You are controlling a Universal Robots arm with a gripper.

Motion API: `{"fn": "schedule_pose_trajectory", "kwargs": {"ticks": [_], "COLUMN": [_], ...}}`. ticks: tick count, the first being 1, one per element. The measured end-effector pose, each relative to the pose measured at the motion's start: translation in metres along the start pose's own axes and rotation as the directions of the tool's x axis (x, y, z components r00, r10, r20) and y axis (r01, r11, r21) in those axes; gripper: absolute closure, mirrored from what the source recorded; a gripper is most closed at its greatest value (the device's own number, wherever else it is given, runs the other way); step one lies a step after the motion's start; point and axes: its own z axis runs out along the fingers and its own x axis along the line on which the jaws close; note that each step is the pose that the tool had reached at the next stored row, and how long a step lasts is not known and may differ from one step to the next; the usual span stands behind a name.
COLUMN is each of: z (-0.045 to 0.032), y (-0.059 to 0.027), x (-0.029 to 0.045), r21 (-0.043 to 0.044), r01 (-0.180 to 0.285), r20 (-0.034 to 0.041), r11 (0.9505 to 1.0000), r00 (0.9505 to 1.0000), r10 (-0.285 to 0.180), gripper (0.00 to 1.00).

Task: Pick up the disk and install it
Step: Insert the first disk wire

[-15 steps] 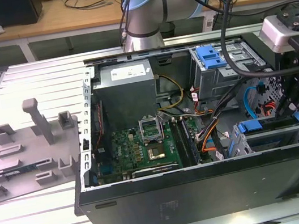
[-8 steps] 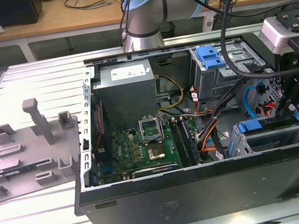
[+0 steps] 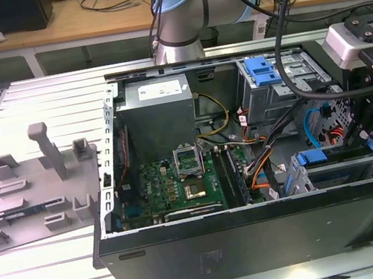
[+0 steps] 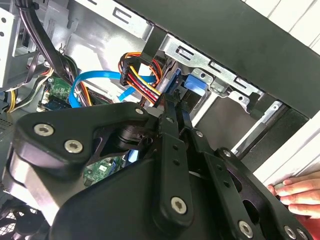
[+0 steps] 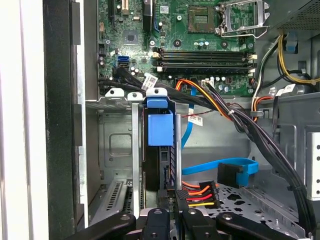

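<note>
The disk stands on edge inside the drive bay at the corner of the open computer case. Its blue bracket faces the motherboard. In the exterior view the disk lies low in the bay at the right, with its blue bracket end showing. My gripper hangs over the bay, its two black fingers closed on the disk. Their tips sit at the disk's near end, beside the red, orange and yellow power plug. In the second wrist view the gripper points at the blue bracket.
A person's hand rests on the table beside the case wall. Black cable bundles and a blue data cable cross beside the bay. A grey moulded tray lies at the exterior view's left. A metal cage with a blue tab stands behind.
</note>
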Motion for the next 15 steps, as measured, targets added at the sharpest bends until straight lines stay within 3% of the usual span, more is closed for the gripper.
{"fn": "schedule_pose_trajectory", "kwargs": {"ticks": [15], "z": [0.0038], "y": [-0.0001], "x": [0.0002], "r21": [0.0000], "r01": [0.000], "r20": [0.0000], "r11": [1.0000], "r00": [1.0000], "r10": [0.000], "gripper": [0.83]}}
